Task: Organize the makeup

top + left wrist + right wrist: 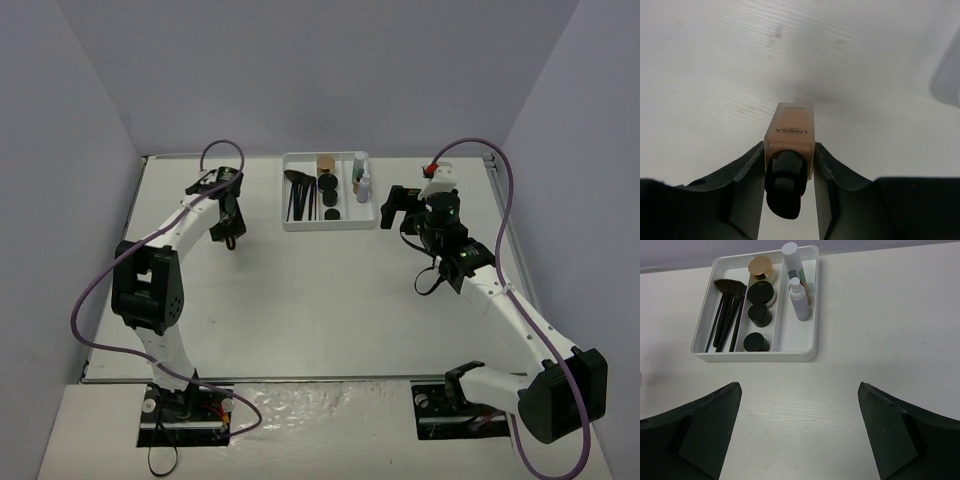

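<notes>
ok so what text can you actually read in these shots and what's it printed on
"LAMEILA": on the side of the tan bottle, left wrist view.
The smaller line of print beside it on the same bottle is too blurred to read.
The white bottle and the other makeup in the tray show no readable print.

White arms [510,305], black joints [148,285], purple cables [222,143]

The black-capped tan bottle [790,132] bears black lettering, while the white tray [755,356] holds black brushes [722,322], black compacts [760,314], a gold-lidded jar [760,267] and a white bottle [800,300] on a white table [890,315].
</notes>
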Robot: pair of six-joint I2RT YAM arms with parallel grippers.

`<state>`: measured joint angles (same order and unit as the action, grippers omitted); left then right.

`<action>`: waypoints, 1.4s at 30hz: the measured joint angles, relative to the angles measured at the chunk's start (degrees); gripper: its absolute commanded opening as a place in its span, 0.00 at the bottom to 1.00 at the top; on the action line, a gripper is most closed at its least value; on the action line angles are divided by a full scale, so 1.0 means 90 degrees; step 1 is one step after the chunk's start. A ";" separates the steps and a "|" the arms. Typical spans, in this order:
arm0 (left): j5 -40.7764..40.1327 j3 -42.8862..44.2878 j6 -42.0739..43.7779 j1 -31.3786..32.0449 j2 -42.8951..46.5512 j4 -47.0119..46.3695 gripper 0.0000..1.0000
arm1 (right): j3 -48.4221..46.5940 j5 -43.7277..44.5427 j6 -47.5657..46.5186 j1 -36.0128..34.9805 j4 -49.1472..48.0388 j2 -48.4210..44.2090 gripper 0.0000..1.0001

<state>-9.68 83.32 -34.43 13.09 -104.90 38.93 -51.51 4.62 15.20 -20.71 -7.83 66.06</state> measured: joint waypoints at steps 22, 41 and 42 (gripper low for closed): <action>0.0910 0.3053 0.1451 0.3529 -0.2508 0.0210 0.31 | 0.0286 0.0010 -0.0046 -0.0022 0.0273 -0.0355 1.00; 0.0663 0.2173 0.1660 0.3428 -0.1232 -0.0020 0.94 | -0.0020 -0.0528 -0.0688 -0.0355 0.0450 -0.0169 1.00; 0.0624 0.2087 0.1626 0.3357 -0.0930 -0.0050 0.94 | -0.0119 -0.0578 -0.0744 -0.0421 0.0447 -0.0107 1.00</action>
<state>-4.06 102.10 -19.80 43.30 -113.28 38.48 -52.58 -0.58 8.51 -24.50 -3.81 65.10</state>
